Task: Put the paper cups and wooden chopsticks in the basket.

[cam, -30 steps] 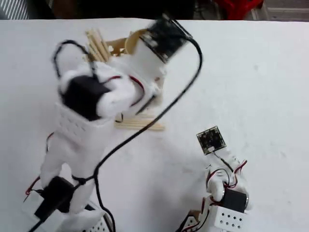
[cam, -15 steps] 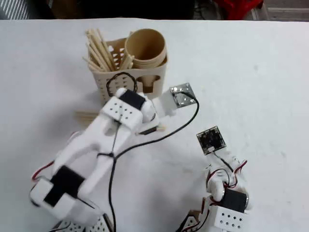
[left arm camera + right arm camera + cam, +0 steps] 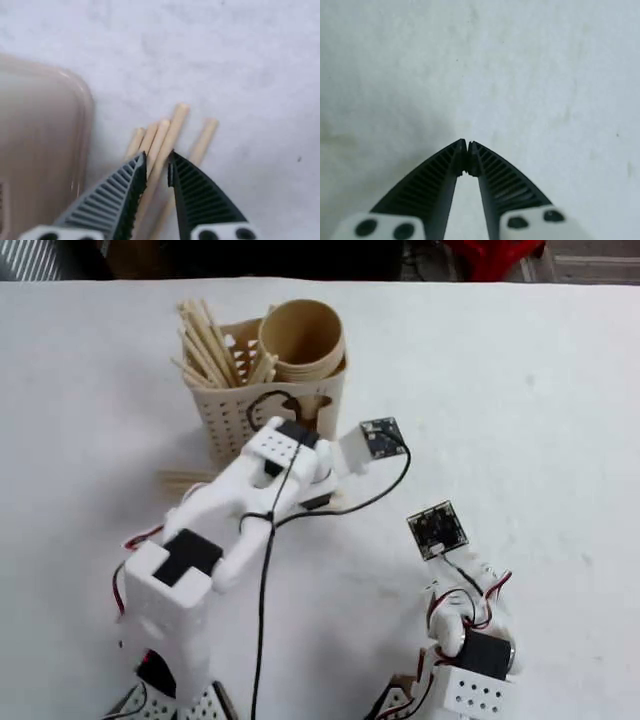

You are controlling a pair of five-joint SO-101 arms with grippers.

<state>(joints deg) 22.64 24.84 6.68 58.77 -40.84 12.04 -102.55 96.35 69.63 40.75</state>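
Observation:
The perforated cream basket [image 3: 235,415] stands at the back of the table. It holds stacked paper cups [image 3: 303,335] and a bundle of wooden chopsticks [image 3: 205,335]. Several more chopsticks [image 3: 172,125] lie flat on the table just in front of the basket, beside its wall [image 3: 40,130]. My left arm [image 3: 270,475] bends down over them, and an end of the bundle [image 3: 183,480] sticks out beside it. My left gripper [image 3: 157,159] is narrowly open, its fingertips either side of one chopstick. My right gripper [image 3: 466,145] is shut over bare table.
The right arm [image 3: 465,630] sits folded at the front right, well away from the basket. White tabletop [image 3: 540,420] stretches out to the right of the basket. A black cable [image 3: 265,570] runs along the left arm.
The left arm was raised over the basket a second ago. It has since swung down in front of it to the chopsticks lying on the table. The right arm has not moved.

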